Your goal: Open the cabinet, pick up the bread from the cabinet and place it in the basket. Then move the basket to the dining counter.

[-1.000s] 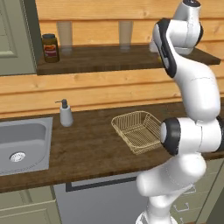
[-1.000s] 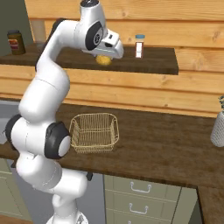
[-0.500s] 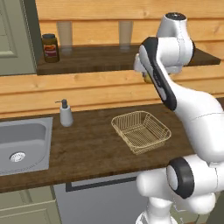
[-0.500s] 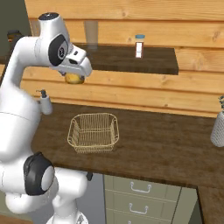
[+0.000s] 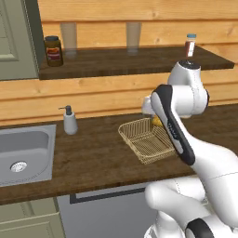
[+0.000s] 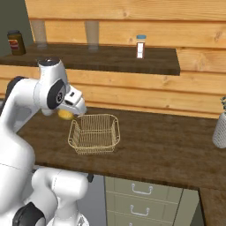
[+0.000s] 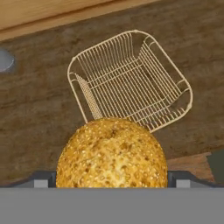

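The golden-yellow bread (image 7: pixel 112 153) sits between my fingers, and my gripper (image 6: pixel 67 114) is shut on it; a sliver of the bun (image 5: pixel 157 122) peeks out beside the arm in the left base view. It hangs a little above the worktop, just off the rim of the pale-gold wire basket (image 6: pixel 94 132). That basket (image 5: pixel 148 138) stands on the dark wood worktop with nothing inside it, as its bare mesh floor (image 7: pixel 131 83) shows from above. My fingertips show on either side of the bun.
A steel sink (image 5: pixel 21 153) and a soap dispenser (image 5: pixel 69 120) lie left of the basket. The shelf above holds a dark jar (image 5: pixel 53 50), two glasses (image 5: pixel 133 36) and a small bottle (image 6: pixel 141 46). A grey vase (image 6: pixel 219 128) stands far right. Drawers (image 6: pixel 141 196) sit below the worktop.
The arm has swung down from shelf height, carrying the bread lower until it hangs just above the basket's edge. The basket has not moved.
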